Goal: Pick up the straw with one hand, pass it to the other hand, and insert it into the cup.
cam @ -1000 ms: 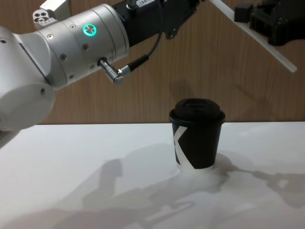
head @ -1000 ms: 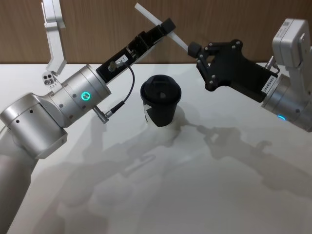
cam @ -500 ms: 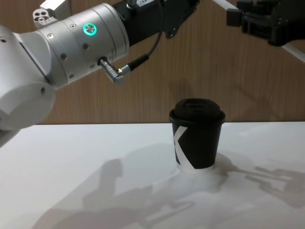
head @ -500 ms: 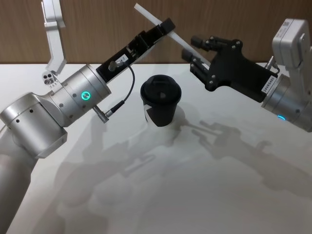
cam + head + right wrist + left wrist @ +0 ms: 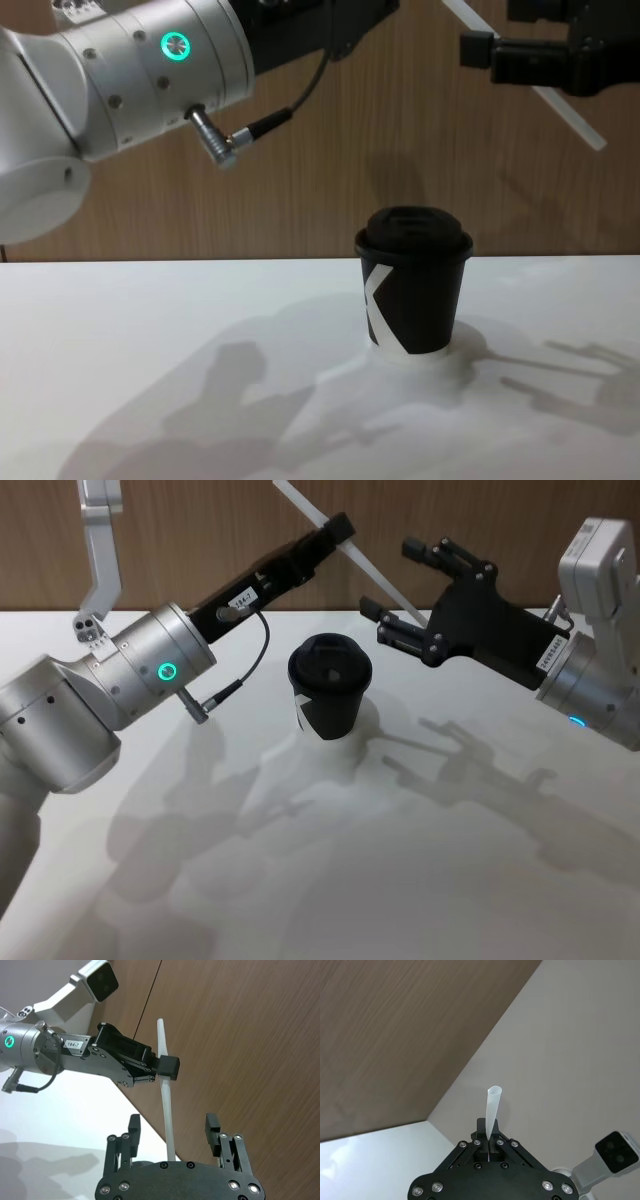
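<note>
The white straw (image 5: 372,572) slants in the air above and behind the black lidded cup (image 5: 330,685), which stands upright on the table. My left gripper (image 5: 340,528), with its silver wrist and green ring light, is shut on the straw's upper part. In the right wrist view the left gripper (image 5: 169,1067) clamps the straw (image 5: 166,1110) the same way. My all-black right gripper (image 5: 390,578) is open around the straw's lower part, with its fingers (image 5: 134,1130) well clear on both sides. From the chest, the straw's lower end (image 5: 572,118) hangs up and to the right of the cup (image 5: 413,290).
The white table (image 5: 330,860) spreads out in front of and beside the cup. A wooden wall (image 5: 200,540) closes the back. A thin dark cable with a metal plug (image 5: 200,708) hangs from my left wrist, left of the cup.
My right gripper has opened wide and let go of the straw. The left arm has lifted slightly, keeping the straw in its grip.
</note>
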